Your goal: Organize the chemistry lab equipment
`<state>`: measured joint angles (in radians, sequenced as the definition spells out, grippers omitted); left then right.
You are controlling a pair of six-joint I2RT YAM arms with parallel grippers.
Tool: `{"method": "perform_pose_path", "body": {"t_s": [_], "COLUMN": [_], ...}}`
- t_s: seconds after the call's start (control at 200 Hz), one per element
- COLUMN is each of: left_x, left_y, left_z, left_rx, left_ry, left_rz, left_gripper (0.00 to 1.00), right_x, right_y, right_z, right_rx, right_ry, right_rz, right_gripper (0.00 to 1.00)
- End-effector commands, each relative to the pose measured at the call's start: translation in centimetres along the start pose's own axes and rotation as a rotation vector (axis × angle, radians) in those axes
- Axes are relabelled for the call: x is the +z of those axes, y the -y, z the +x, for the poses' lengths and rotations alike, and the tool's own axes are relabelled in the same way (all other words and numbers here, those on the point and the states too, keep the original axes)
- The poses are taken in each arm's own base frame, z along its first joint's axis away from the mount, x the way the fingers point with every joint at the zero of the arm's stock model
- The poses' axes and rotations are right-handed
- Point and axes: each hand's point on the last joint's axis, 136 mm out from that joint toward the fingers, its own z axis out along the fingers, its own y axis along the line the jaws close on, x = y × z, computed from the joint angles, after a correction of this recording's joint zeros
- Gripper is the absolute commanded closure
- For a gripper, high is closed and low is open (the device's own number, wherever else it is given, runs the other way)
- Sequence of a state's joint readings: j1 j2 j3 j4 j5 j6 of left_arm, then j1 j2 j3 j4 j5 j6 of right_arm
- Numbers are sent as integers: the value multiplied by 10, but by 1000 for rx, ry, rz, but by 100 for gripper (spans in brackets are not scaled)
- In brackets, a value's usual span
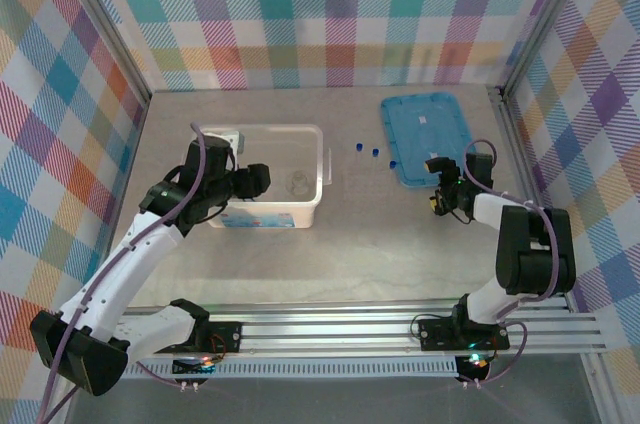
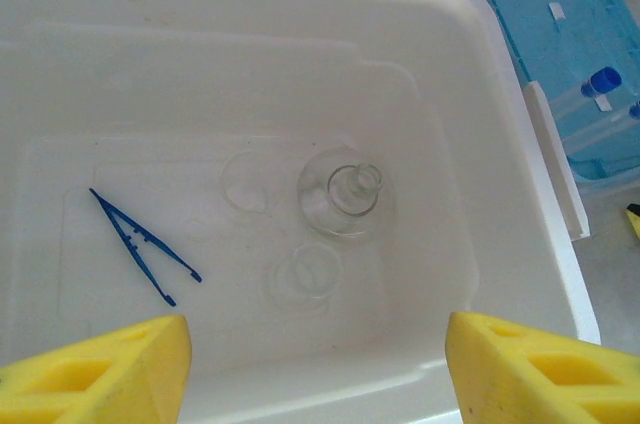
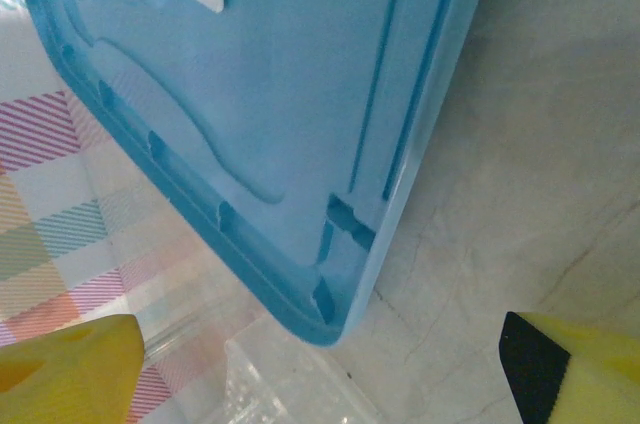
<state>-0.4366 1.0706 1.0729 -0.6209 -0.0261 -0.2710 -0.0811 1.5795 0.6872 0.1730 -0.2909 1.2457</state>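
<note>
Found L tool above box, part open, empty. Found tweezers, flask, tiny cup inside box; 3 capped tubes in clear rack on counter just right of box. Found R tool further right of box, released, empty. Judged tubes next: needed low approach, pinch across 1 tube mid-length, w/o nudging the others.

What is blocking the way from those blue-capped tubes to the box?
Nothing visible. The tubes stand upright in a clear rack just right of the box; only its own wall stands between, so they would need lifting over it. The right gripper hovers open near them, beside the lid.
</note>
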Motion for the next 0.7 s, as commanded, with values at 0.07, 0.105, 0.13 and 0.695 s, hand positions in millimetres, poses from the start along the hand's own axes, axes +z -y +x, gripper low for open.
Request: {"method": "perform_pose_path", "body": {"t_s": [0.07, 0.105, 0.13, 0.695], "left_x": [-3, -2, -3, -11], "left_y": [1, -1, -1, -4], "left_z": [5, 7, 7, 11], "left_rx": [27, 28, 30, 43], "left_ry": [10, 8, 8, 13], "left_rz": [18, 12, 10, 8], "left_gripper": [30, 30, 30, 27], "right_x": [10, 12, 13, 31], "right_y": [-19, -20, -20, -35], "right_z": [-19, -20, -22, -39], "right_rx": [5, 7, 6, 61], "right_ry": [23, 24, 28, 44], "right_rz": [-44, -44, -43, -57], "right_gripper": [8, 8, 8, 9]}}
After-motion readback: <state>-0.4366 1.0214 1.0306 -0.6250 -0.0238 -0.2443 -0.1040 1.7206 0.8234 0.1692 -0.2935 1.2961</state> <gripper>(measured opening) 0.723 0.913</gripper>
